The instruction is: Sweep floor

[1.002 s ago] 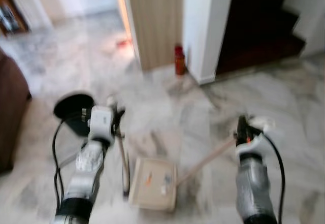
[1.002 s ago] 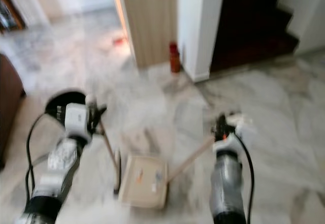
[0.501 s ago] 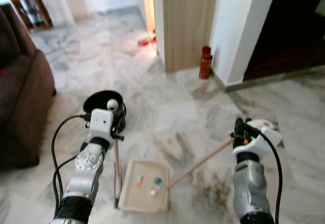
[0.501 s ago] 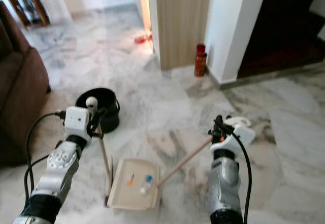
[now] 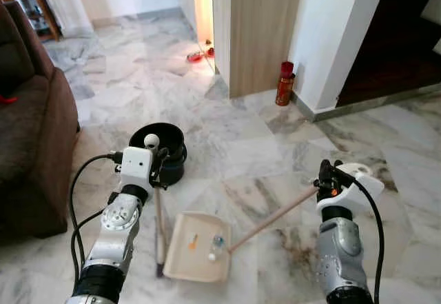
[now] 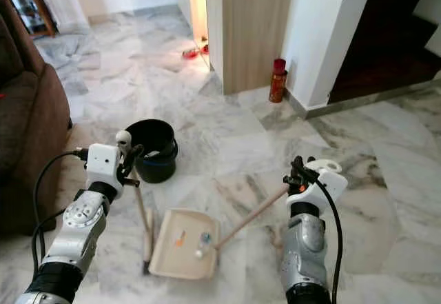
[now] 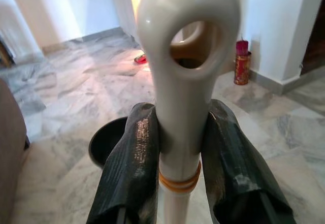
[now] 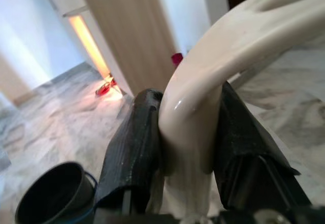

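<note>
Clearly both tools are light, stiff things mostly of cream plastic with thin handles, so weight is no worry; the likely trouble is leverage and spilling. Up at its looped top end, the broom [image 5: 159, 211] is clamped between the two black fingers [image 7: 127, 168] of the left gripper [image 5: 156, 158], with its head down on the floor just beside the left edge of the dustpan [image 5: 196, 247]. Holding it that high probably gives reach but little control of the head. The right gripper [image 5: 324, 178] is likewise clenched on the curved end of the dustpan handle [image 5: 273, 218], which slopes down to the pan lying flat on the floor between the arms. A few small bits of litter [image 5: 212, 245] sit in the tray; they look loose and would likely slide out if the pan tips sideways, so it should stay level when raised.

Underfoot is polished grey-veined marble floor [image 5: 248, 149], hard and smooth, probably slippery to bristles and debris alike. A black bucket [image 5: 161, 151] stands just beyond the left gripper, near enough to serve for emptying. A brown sofa [image 5: 27, 132] flanks the robot's left; further off are a wooden panel [image 5: 262, 28], a red bottle [image 5: 284, 83] at a white pillar's foot, and dark stairs
</note>
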Controlling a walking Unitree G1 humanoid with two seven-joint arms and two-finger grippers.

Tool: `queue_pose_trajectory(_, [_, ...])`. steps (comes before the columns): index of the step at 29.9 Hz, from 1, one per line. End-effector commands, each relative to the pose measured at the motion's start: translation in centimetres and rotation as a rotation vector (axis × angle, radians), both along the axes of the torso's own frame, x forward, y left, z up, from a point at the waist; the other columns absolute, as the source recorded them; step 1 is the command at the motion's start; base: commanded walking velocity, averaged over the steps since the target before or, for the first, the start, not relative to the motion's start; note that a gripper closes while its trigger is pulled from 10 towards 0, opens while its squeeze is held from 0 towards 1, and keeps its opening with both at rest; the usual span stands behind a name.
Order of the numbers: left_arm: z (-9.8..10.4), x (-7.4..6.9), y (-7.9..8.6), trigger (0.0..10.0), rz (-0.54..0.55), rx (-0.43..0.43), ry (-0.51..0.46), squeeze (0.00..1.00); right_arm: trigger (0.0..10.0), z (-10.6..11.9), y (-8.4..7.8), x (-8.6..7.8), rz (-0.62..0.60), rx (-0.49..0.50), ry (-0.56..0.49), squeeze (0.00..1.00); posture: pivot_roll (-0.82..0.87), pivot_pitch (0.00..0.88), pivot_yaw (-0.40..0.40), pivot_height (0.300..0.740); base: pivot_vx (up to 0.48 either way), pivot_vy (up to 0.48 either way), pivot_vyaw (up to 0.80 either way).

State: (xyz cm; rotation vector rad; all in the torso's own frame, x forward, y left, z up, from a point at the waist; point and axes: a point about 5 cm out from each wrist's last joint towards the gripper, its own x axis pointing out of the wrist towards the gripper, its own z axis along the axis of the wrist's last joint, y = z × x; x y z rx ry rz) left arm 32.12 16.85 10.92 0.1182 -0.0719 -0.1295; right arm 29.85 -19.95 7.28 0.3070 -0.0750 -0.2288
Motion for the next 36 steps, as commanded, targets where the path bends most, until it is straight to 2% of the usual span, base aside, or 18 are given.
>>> queue_pose_trajectory(1, [1.0,0.2,0.8,10.0,0.018,0.023,-0.041,0.00,10.0,1.5,0.9,0.8,0.021,0.018,-0.071,0.00,-0.03,0.000,0.046,0.740,0.000,0.480,0.00])
queue_pose_trajectory(10, [1.1,0.3,0.8,10.0,0.021,0.027,-0.047,0.00,10.0,1.6,0.9,0.9,0.020,0.022,-0.073,0.00,-0.03,0.000,0.047,0.740,0.000,0.431,0.00])
queue_pose_trajectory(21, [1.2,0.2,0.9,10.0,0.011,0.038,-0.058,0.00,10.0,3.1,0.8,1.4,0.010,0.013,-0.123,0.00,-0.03,0.000,0.051,0.740,0.000,0.000,0.00])
queue_pose_trajectory(31, [1.3,0.2,0.7,10.0,0.001,0.037,-0.069,0.00,10.0,7.2,0.7,2.5,-0.023,-0.049,-0.263,0.00,-0.03,0.000,0.050,0.740,0.000,0.000,0.00])
queue_pose_trajectory(34, [1.4,0.2,0.5,10.0,-0.009,0.058,-0.076,0.00,10.0,9.4,1.0,2.9,-0.028,-0.044,-0.341,0.00,-0.02,0.000,0.050,0.740,0.000,0.000,0.00])
queue_pose_trajectory(36, [1.5,0.2,0.4,10.0,-0.009,0.061,-0.087,0.00,10.0,11.1,0.9,3.0,-0.073,-0.065,-0.402,0.00,-0.02,0.000,0.049,0.740,0.000,0.000,0.00])
